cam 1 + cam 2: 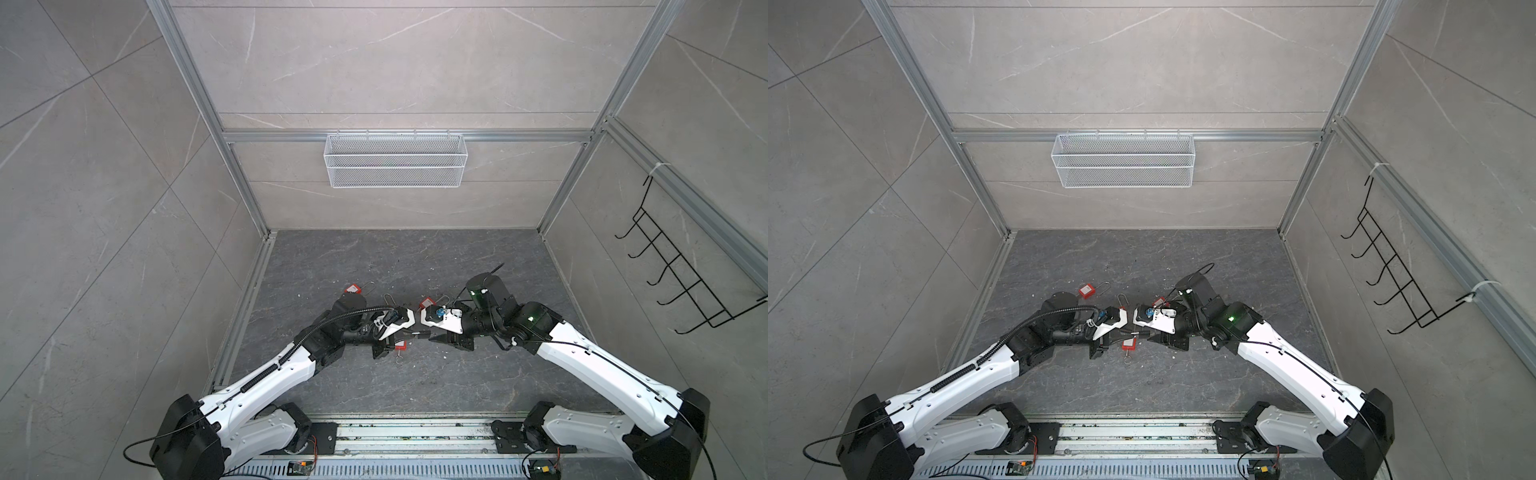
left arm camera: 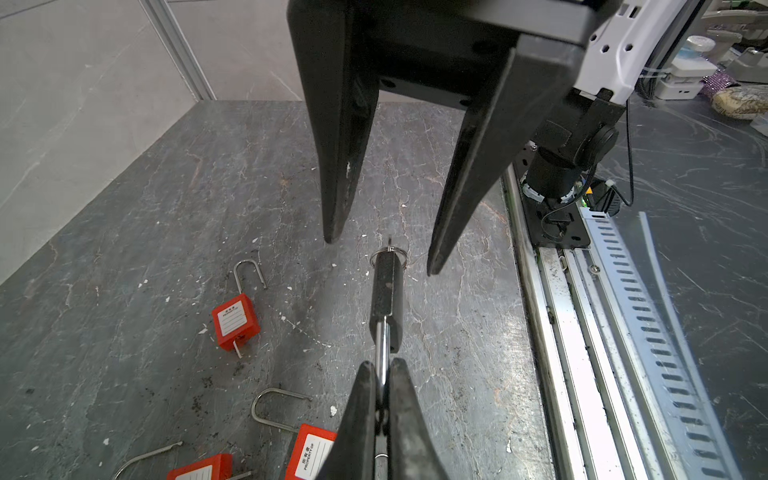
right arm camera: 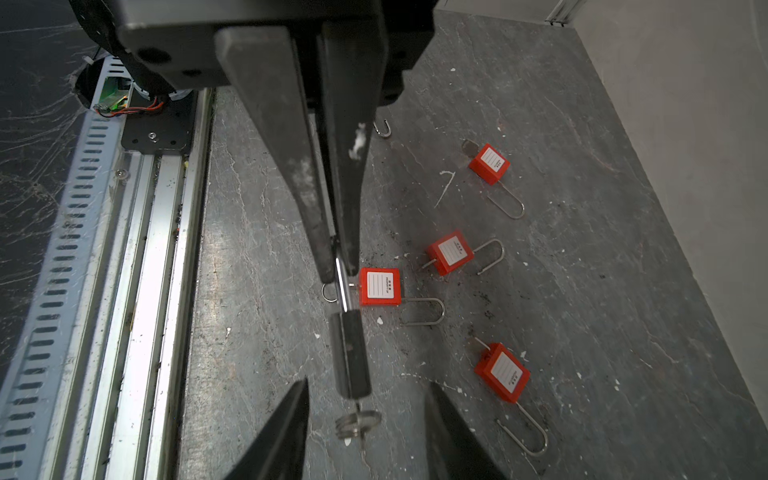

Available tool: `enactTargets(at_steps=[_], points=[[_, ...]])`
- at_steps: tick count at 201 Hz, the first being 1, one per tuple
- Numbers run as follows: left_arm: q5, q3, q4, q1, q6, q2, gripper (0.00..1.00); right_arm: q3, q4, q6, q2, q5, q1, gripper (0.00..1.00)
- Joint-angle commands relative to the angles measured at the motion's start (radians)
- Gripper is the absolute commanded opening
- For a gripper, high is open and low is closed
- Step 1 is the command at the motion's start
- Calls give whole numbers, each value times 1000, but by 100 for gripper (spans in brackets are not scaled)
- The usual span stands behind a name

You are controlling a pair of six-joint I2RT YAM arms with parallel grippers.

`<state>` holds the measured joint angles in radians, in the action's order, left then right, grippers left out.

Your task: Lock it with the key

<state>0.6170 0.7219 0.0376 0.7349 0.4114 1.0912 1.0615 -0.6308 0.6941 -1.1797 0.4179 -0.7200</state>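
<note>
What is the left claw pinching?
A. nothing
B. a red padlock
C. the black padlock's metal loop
C: the left gripper is shut on the shackle of the black padlock; the red padlocks lie untouched.

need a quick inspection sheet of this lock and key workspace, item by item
surface: dark stone-look table, speckled with white flecks
job's things: black padlock with its key held off the table; at least four red padlocks lying loose
clutter: nothing seen beyond the flecks
grippers: left pincer shut on the black padlock's shackle; right pincer open, straddling the key's ring end
cables: black conduit along left arm; red wires by the base rail
surroundings: white mesh basket on back wall; black hook rack on right wall
</note>
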Motion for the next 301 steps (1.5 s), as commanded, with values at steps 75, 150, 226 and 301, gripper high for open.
enactTargets(at_steps=[75, 150, 226, 301], points=[[81, 46, -34, -3, -29, 9, 0, -11, 8, 5, -27, -24, -41, 32], [119, 62, -31, -3, -26, 9, 0, -37, 10, 9, -16, -16, -41, 29], [145, 65, -17, -3, -20, 12, 0, -53, 22, -8, 15, 23, -41, 28], [146, 76, 0, -3, -10, 21, 0, -21, -23, -4, 2, 60, -41, 15]])
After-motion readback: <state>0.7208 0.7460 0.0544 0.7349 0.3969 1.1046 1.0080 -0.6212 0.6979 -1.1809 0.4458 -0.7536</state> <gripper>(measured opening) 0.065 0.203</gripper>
